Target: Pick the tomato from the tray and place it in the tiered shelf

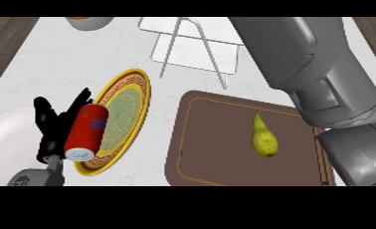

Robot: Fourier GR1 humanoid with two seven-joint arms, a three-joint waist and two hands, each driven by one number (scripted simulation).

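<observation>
Oddly, the tray holds a pear, no tomato; left hand rests open-fingered by the can; right fingers unseen.

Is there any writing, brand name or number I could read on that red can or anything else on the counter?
No readable text anywhere.
Can: a purple mark on its red side, too blurred to read as words.
Plate: only a patterned rim, no letters.
Tray, pear and wire shelf: no labels or numbers.
</observation>
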